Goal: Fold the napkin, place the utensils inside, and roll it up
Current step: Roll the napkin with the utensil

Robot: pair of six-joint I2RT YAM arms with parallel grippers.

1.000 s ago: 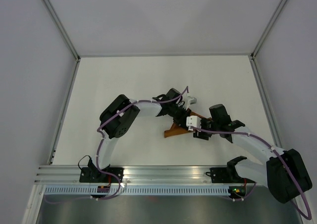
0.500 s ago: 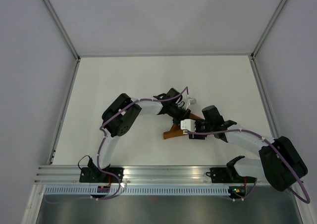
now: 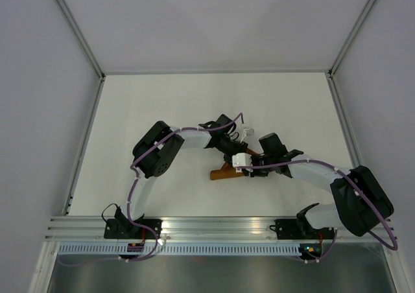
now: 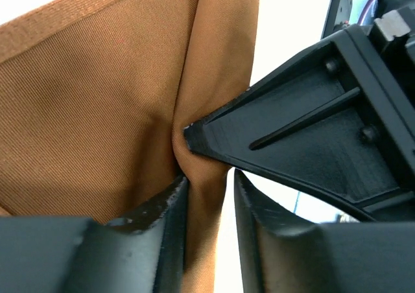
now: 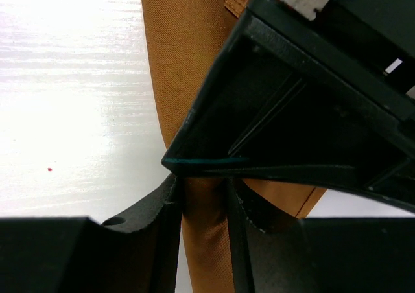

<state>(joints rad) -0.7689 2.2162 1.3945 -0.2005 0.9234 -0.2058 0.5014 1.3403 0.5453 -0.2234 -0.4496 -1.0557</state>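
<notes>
No readable text, labels, brands or nos. in any view

napkin (image 3: 224,172) mostly covered from above, cropped in wrist views

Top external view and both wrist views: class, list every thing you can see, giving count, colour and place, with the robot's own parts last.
napkin: one, rust-orange, bunched on the table between the two grippers.
table: one, white, inside the walled enclosure.
rail: one, silver, along the table's near edge.
knife: none visible in any view.
left arm: one, black and white with a purple cable, reaching to mid-table.
right arm: one, same colours, reaching in from the other side.
left gripper: one, black, partly open around a napkin fold.
right gripper: one, black, shut on a napkin strip.
</notes>
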